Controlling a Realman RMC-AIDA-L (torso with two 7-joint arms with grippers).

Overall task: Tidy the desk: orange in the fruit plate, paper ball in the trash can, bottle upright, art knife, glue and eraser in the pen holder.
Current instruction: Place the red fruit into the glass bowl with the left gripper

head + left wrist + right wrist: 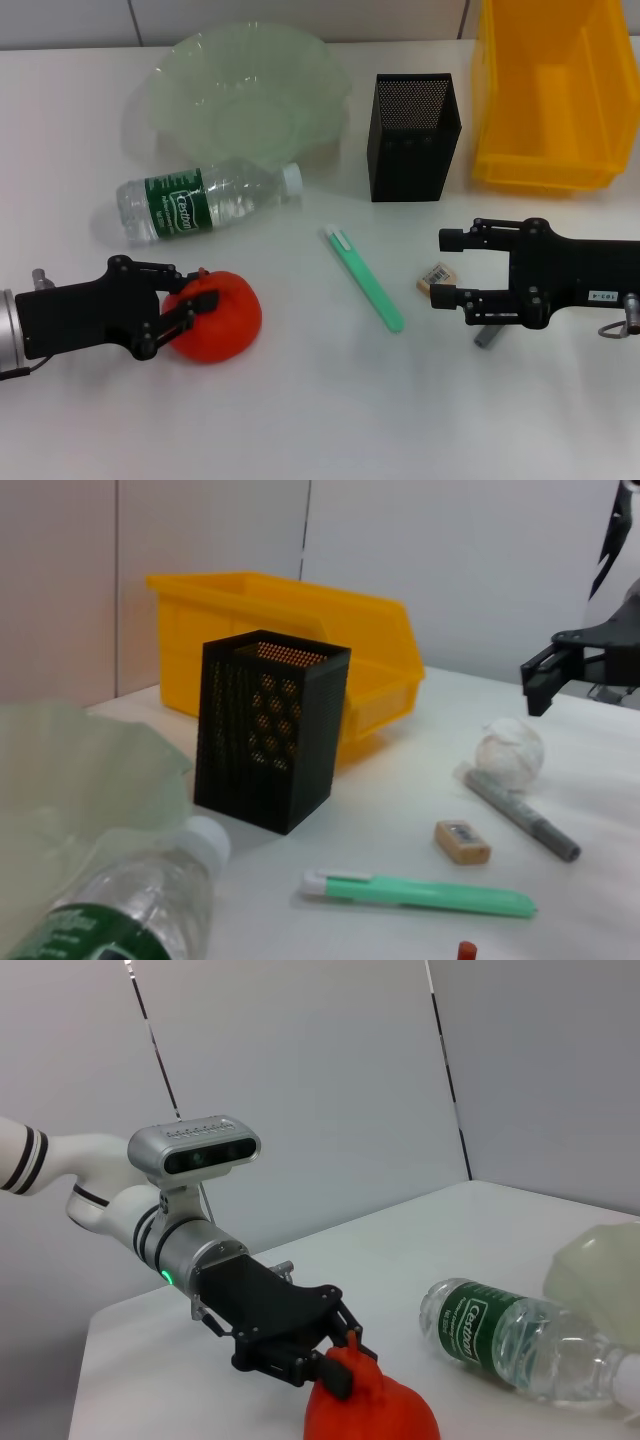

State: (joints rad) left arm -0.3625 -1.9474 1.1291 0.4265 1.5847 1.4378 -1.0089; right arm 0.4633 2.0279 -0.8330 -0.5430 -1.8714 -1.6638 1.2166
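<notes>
My left gripper (186,302) is shut on the orange (218,318), which rests on the table at the front left; both also show in the right wrist view, the gripper (322,1358) and the orange (375,1410). The bottle (205,201) lies on its side before the fruit plate (245,85). My right gripper (442,268) is open and empty, with the eraser (436,277) on the table below its fingers. The green art knife (366,279) lies mid-table. A grey glue pen (486,337) pokes out under the right arm. The paper ball (510,754) shows only in the left wrist view. The pen holder (413,135) and trash can (550,100) stand at the back.
The white table (320,420) runs to a wall at the back. The trash can stands close to the right of the pen holder. The fruit plate is at the back left.
</notes>
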